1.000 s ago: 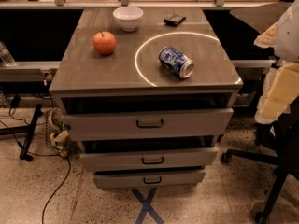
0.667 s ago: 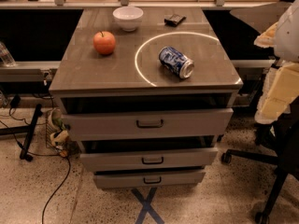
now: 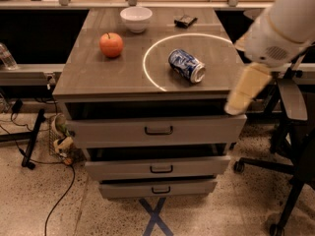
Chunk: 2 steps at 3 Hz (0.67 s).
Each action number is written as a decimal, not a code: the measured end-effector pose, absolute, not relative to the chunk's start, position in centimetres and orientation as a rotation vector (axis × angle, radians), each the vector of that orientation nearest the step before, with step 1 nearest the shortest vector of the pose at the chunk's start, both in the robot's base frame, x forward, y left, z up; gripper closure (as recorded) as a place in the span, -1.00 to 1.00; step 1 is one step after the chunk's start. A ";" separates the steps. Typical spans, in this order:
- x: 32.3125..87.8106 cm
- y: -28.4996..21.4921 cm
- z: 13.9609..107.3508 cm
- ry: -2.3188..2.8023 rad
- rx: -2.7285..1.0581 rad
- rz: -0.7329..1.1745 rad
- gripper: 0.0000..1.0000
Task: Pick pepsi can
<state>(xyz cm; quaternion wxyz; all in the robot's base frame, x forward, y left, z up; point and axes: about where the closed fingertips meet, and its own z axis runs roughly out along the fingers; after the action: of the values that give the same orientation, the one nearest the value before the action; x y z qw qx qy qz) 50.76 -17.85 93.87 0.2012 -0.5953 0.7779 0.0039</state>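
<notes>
The pepsi can (image 3: 186, 65), blue with white markings and silver ends, lies on its side on the grey cabinet top (image 3: 93, 75), inside a white light ring (image 3: 146, 58). My gripper (image 3: 246, 90), cream-coloured under the white arm (image 3: 283, 28), hangs at the cabinet's front right corner. It is to the right of the can, apart from it and holding nothing that shows.
A red apple (image 3: 111, 44) sits to the left of the can. A white bowl (image 3: 136, 18) and a small black object (image 3: 185, 20) are at the back. Three drawers (image 3: 157, 131) stand slightly open below. An office chair (image 3: 290, 107) is at the right, cables (image 3: 59, 191) at the left.
My arm and gripper have swung in from the right edge toward the cabinet's front right corner. The can, apple and bowl have not moved on the top.
</notes>
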 end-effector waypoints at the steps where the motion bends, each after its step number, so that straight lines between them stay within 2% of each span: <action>1: 56.3 -15.1 91.6 2.139 -1.594 0.045 -1.00; 2: 63.1 -14.1 88.2 2.151 -1.453 0.060 -1.00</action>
<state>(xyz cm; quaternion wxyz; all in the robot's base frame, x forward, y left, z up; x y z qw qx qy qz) 63.05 -14.09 88.16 0.2690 -0.5390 0.7979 0.0224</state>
